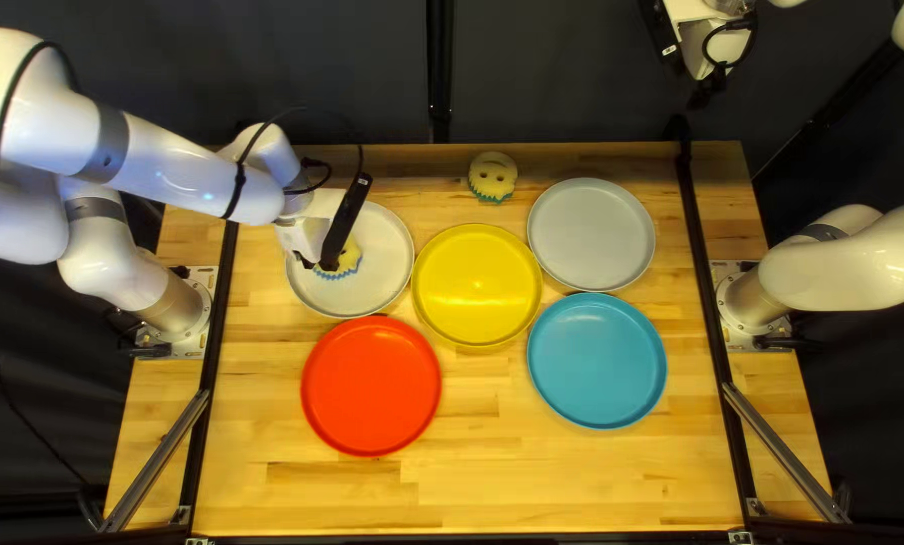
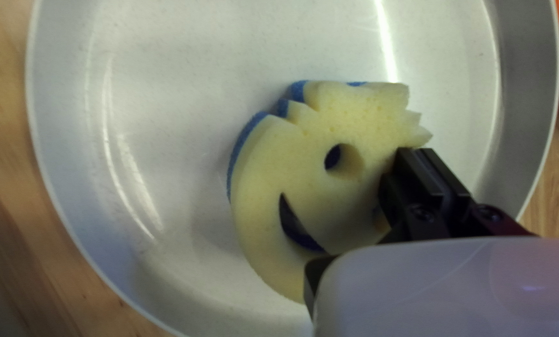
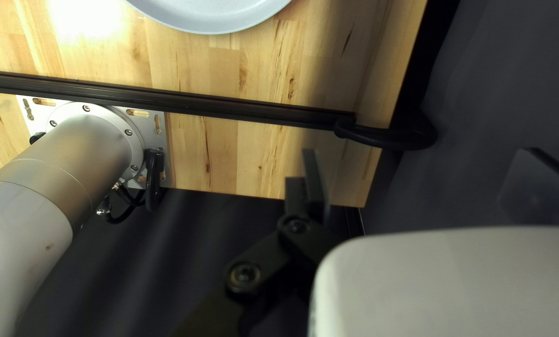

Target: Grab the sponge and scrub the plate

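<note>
Left wrist view: the smiley-faced sponge (image 2: pixel 273 168) is over the inside of the white plate (image 2: pixel 167 125), cream foam facing the camera and blue backing along one side. The left gripper (image 1: pixel 331 260) has its fingers drawn nearly together, pinching the sponge near its jagged hair edge; one finger overlaps the foam face. Whether the underside touches the plate is hidden.

In the top left view, sponge and white plate are left of centre, toward the upper part of the frame, with the left arm (image 1: pixel 169 167) reaching in from the upper left. The yellow plate (image 1: pixel 477 288) sits just beside the white one, at the middle. The red plate (image 1: pixel 371 384) is below the white plate, the grey plate (image 1: pixel 591 232) is right of centre, and the blue plate (image 1: pixel 596 358) is below the grey one. A second sponge (image 1: pixel 492 175), also smiling, lies near the upper edge of the wooden bench (image 1: pixel 472 495), above the yellow plate.

The right gripper (image 1: pixel 702 96) is raised at the upper right, in front of the dark curtain (image 1: pixel 543 61). In its own wrist view, its two fingers stand wide apart, with bench and curtain showing between them.
</note>
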`<state>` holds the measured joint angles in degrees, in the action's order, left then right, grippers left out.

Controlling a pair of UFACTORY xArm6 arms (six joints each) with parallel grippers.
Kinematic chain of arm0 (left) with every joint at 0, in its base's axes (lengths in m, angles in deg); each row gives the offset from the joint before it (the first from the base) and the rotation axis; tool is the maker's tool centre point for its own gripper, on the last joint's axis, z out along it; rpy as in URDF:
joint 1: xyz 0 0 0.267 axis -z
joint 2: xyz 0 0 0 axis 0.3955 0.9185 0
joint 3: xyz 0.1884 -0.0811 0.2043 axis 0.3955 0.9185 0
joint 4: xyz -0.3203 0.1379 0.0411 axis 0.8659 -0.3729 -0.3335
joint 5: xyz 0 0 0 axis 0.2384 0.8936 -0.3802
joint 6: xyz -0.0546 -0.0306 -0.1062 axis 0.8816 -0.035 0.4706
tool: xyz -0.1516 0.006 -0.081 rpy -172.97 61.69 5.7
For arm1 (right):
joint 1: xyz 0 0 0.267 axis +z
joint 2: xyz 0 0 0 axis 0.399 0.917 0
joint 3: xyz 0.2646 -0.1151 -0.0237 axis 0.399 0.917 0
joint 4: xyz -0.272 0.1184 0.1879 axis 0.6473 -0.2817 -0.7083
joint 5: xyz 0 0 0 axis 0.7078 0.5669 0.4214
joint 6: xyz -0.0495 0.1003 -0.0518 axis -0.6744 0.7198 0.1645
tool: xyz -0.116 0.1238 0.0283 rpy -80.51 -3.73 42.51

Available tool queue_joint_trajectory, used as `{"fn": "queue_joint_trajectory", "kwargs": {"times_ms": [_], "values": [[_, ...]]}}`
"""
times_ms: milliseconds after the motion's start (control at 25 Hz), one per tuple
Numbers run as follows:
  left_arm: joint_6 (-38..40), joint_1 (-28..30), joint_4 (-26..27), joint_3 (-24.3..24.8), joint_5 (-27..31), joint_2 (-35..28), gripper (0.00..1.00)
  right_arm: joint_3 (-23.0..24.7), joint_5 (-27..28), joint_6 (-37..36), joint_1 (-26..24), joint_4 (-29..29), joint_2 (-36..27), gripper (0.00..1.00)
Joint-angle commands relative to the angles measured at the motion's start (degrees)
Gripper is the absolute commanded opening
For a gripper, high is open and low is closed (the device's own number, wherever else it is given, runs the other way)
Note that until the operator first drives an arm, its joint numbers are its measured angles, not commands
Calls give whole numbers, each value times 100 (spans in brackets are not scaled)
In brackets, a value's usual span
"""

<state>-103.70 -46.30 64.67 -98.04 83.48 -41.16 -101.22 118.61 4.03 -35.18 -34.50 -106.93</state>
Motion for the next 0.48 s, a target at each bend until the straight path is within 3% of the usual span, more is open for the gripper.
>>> {"fn": "queue_joint_trajectory", "kwargs": {"times_ms": [40,160,480], "values": [[151,170,-62,-330,15,185,0,0,0,0,0,0,0,100],[150,210,-80,-330,-7,177,0,0,0,0,0,0,0,100],[191,-129,-336,516,187,-701,0,0,0,0,0,0,0,100]]}}
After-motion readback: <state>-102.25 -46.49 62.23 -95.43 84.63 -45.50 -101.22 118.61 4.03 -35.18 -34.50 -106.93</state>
